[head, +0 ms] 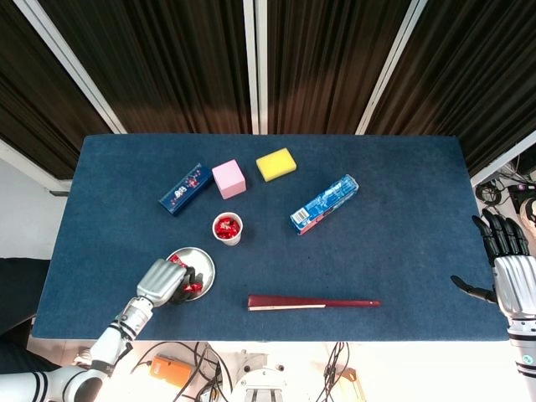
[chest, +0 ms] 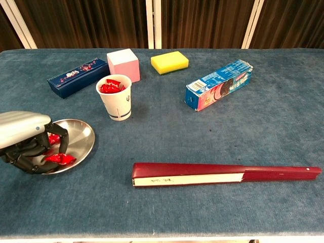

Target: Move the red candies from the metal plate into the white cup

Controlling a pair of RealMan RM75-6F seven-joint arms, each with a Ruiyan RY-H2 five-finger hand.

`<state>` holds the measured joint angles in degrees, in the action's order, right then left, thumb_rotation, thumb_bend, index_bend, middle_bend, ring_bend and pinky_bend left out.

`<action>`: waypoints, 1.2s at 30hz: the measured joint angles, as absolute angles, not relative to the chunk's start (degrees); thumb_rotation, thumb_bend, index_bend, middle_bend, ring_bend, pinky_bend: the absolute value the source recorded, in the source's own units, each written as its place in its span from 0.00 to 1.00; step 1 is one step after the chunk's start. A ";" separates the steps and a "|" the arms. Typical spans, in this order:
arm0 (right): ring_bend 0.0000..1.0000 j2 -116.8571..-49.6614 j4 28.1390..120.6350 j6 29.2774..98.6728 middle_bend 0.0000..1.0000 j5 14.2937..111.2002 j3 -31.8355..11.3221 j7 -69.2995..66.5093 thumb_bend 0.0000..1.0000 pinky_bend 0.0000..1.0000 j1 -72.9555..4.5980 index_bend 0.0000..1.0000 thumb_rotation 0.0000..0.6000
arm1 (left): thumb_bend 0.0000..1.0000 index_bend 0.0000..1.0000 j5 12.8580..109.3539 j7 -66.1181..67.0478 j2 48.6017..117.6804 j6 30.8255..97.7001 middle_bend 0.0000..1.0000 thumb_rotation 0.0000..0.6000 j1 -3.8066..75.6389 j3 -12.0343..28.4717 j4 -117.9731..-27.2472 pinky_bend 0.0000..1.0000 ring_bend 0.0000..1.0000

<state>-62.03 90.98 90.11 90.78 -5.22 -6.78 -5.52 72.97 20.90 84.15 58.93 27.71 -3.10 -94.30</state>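
A dark blue cloth covers the table [head: 402, 251], backed by dark brown curtains [head: 167, 59] with white frames. The left hand [chest: 23, 139] curls its fingers over the plate [chest: 83, 136]; whether they pinch a candy [chest: 61, 159] I cannot tell. The cup [chest: 116, 104] already holds candies. The right hand [head: 507, 260] hangs off the table's edge, fingers spread.

Red candies [chest: 112, 86] fill the white cup [chest: 116, 103]; behind it sit a pink block [chest: 123, 64] and a yellow sponge [chest: 169, 62].
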 measured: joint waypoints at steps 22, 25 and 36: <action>0.00 -62.08 91.19 90.36 0.00 91.21 -5.18 -6.60 0.12 0.00 -5.58 0.00 1.00 | 0.39 0.57 74.79 11.59 79.71 61.85 0.92 1.00 30.79 7.30 -99.67 0.69 0.83; 0.00 -61.96 91.38 90.65 0.00 91.16 -5.18 -6.49 0.12 0.00 -5.38 0.00 1.00 | 0.39 0.57 72.33 11.32 80.09 59.60 0.92 0.99 33.70 10.23 -99.70 0.69 0.83; 0.00 -61.95 91.07 91.06 0.00 90.58 -5.02 -6.94 0.12 0.00 -4.68 0.00 1.00 | 0.39 0.57 59.53 17.30 84.69 53.12 0.92 0.99 42.54 15.29 -94.63 0.69 0.83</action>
